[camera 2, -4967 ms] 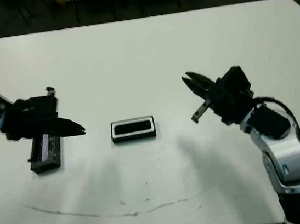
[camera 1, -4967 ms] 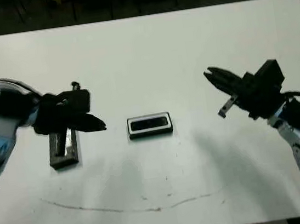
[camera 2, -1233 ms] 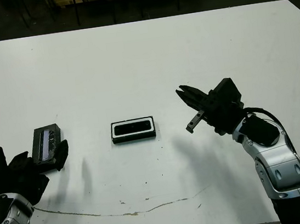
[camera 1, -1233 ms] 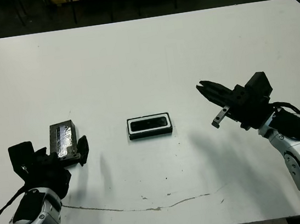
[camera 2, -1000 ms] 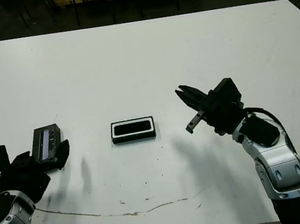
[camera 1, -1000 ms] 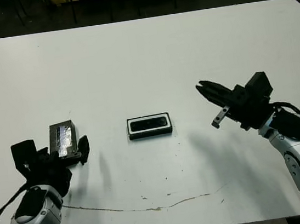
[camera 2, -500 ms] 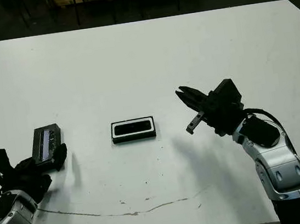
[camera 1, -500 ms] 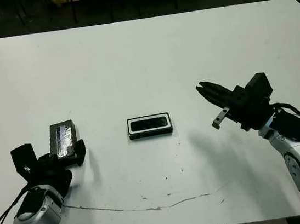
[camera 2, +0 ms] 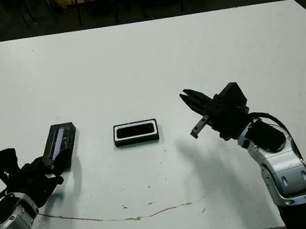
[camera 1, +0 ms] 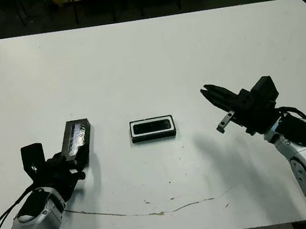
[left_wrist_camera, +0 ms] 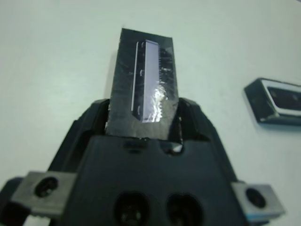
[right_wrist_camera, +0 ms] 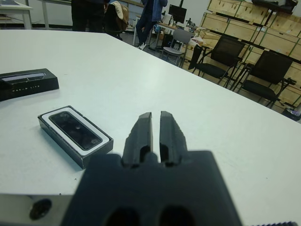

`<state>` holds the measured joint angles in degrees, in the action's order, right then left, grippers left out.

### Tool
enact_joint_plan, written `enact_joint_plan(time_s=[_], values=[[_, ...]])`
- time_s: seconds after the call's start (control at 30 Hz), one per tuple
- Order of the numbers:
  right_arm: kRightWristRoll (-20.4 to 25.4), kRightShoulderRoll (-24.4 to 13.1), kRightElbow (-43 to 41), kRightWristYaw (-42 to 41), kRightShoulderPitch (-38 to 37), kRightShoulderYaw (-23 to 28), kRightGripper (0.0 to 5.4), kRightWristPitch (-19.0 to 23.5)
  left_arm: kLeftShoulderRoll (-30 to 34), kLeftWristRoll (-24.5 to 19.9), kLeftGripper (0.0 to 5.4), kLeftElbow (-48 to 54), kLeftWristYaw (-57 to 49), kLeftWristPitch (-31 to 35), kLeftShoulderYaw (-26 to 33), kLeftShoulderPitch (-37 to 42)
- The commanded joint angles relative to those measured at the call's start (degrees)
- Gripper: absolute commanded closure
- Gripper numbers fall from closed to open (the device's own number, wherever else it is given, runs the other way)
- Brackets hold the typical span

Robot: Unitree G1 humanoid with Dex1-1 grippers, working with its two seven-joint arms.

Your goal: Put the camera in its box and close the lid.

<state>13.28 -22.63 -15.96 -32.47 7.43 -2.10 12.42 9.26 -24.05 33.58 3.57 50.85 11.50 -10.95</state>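
Carrying the lid (left_wrist_camera: 143,84) over to the box (camera 1: 152,128) is judged to be the step in hand; it would best be kept level, squared w/ the box's long sides, then lowered straight down so no corner catches. The lid is gripped at its near end between the fingers of the left gripper (left_wrist_camera: 141,129), closed on both long edges, its far end pointing away, silvery strip up. The camera (right_wrist_camera: 75,128) is seen already lying inside the white-lined box at the desk (camera 1: 146,64) centre. The right gripper (right_wrist_camera: 154,129) is held near the box, apart from it, fingers nearly together, nothing btwn them.
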Motion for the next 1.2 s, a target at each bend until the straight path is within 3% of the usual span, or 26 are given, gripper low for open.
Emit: enact_joint_plan(time_s=[0.03, 0.33, 0.4, 0.53, 0.67, 0.73, 0.87, 0.93, 1.03, 1.2], values=[[-0.32, -0.26, 0.29, 0.05, -0.91, -0.21, 5.40, 0.50, 2.89, 2.65, 2.70, 0.90, 2.05, -3.49, -1.93, -1.67], [-0.31, 0.33, 0.39, 0.52, -1.17, -0.16, 5.40, 0.41, 12.32, 7.05, 2.70, 3.64, 10.56, -14.60, -2.09, 0.84], [-0.46, 0.38, 0.44, 0.60, -1.18, -0.16, 5.40, 0.17, 14.95, 6.38, 2.70, 3.17, 13.78, -16.87, -1.17, 2.64], [-0.79, 0.41, 0.54, 0.92, -1.13, -0.03, 5.40, -0.14, 22.72, 2.18, 2.70, 2.43, 21.13, -15.27, 2.41, 10.57], [-0.50, 0.56, 1.21, 1.04, -0.89, 0.41, 5.40, -0.74, 30.99, -1.33, 2.70, -4.65, 32.28, -16.79, 2.42, 20.06], [-0.43, 0.49, 1.55, 1.05, -0.64, 0.72, 5.40, -1.06, 34.83, -0.84, 2.70, -9.66, 38.64, -19.15, -0.09, 25.16], [-0.86, -0.59, 0.35, 2.17, 0.36, 1.43, 5.40, 2.54, 38.40, 0.34, 2.70, -21.26, 52.91, -25.07, -7.39, 36.21], [-0.59, -0.77, 0.52, 2.34, 0.85, 1.90, 5.40, 3.27, 39.29, 1.25, 2.70, -25.68, 58.25, -25.04, -11.42, 41.27], [-0.14, -0.92, 0.46, 2.84, 1.61, 2.69, 5.40, 5.10, 39.29, 3.56, 2.70, -31.94, 64.99, -22.64, -18.25, 48.93], [1.57, -0.64, 0.84, 3.68, 3.00, 4.43, 5.40, 9.00, 33.95, 8.51, 2.70, -42.66, 72.30, -27.11, -26.53, 56.85]])
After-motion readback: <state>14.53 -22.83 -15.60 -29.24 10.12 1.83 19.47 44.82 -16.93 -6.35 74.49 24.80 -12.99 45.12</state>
